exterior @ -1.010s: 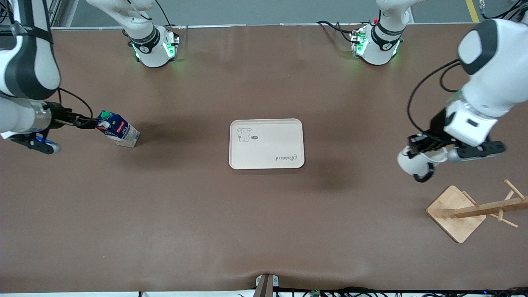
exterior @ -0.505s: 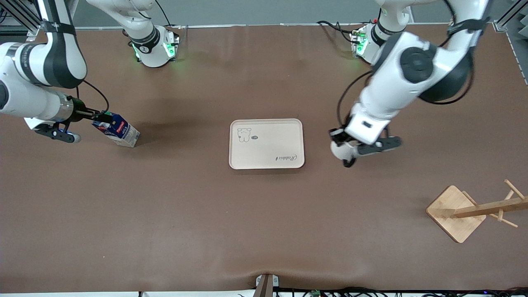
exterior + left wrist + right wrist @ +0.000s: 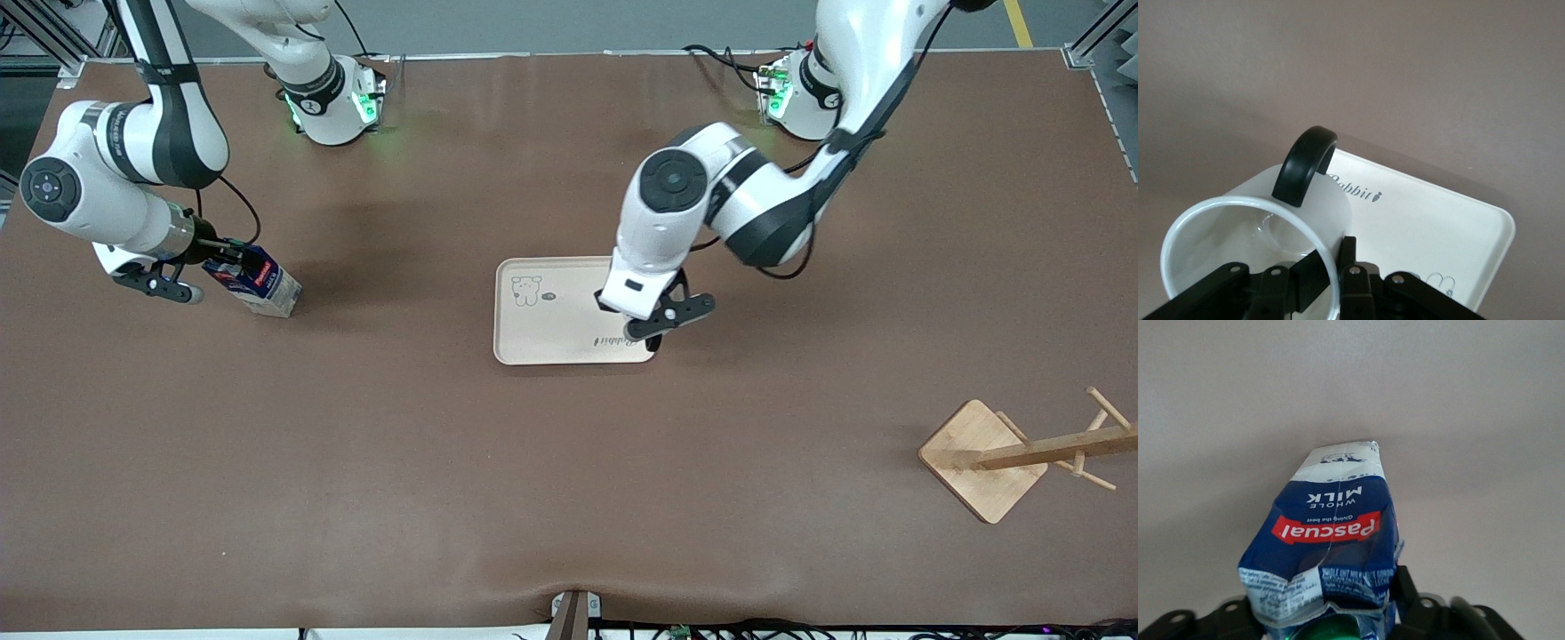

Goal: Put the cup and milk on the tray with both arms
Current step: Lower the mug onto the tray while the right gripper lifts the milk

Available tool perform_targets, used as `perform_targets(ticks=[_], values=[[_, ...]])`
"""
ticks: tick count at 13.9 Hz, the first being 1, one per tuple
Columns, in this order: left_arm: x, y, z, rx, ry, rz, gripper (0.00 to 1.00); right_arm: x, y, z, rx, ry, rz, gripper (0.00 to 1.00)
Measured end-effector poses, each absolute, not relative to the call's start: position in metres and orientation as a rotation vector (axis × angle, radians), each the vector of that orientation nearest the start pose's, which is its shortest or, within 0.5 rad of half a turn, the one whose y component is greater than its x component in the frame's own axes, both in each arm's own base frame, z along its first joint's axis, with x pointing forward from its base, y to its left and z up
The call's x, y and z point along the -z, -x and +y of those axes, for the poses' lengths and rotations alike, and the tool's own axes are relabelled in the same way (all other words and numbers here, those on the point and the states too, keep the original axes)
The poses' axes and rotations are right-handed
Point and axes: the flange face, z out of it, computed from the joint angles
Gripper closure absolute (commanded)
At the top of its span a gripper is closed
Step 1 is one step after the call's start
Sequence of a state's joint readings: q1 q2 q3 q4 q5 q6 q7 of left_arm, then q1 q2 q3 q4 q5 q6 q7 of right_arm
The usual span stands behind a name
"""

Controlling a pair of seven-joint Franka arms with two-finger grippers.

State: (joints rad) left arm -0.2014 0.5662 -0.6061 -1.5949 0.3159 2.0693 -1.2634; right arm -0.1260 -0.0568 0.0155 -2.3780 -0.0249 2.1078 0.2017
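Jaws of left gripper [image 3: 1315, 283] pinch glossy cup [image 3: 1251, 233] (black handle) over tray [image 3: 1431, 233]; right gripper's [image 3: 1328, 613] clasp milk [image 3: 1331, 533].

We see cup [image 3: 1238, 233]: glossy white ceramic | milk [image 3: 1331, 540]: printed carton, creased | tray [image 3: 551, 333]: smooth matt cream | bench [image 3: 569, 462]: matt brown | rack [image 3: 996, 458]: bare wood

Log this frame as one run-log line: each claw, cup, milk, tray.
left claw: shut on cup, over tray | right claw: around milk top, carton on table toward right arm's end | tray: nothing set down yet
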Motion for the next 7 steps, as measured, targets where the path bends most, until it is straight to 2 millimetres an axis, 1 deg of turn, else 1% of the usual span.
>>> perform_targets(ticks=[2, 3, 5, 7], values=[[-0.318, -0.517, -0.452, -0.078, 3.088, -0.629, 1.0, -0.349, -0.468, -0.055, -0.324, 3.12, 0.474, 1.0], [-0.306, -0.514, -0.456, -0.095, 3.076, -0.629, 1.0, -0.366, -0.473, -0.056, -0.348, 3.118, 0.477, 1.0], [-0.288, -0.503, -0.468, -0.099, 3.05, -0.641, 1.0, -0.41, -0.49, -0.06, -0.376, 3.115, 0.486, 1.0], [-0.271, -0.493, -0.478, -0.093, 3.029, -0.667, 1.0, -0.457, -0.51, -0.067, -0.379, 3.116, 0.449, 1.0]])
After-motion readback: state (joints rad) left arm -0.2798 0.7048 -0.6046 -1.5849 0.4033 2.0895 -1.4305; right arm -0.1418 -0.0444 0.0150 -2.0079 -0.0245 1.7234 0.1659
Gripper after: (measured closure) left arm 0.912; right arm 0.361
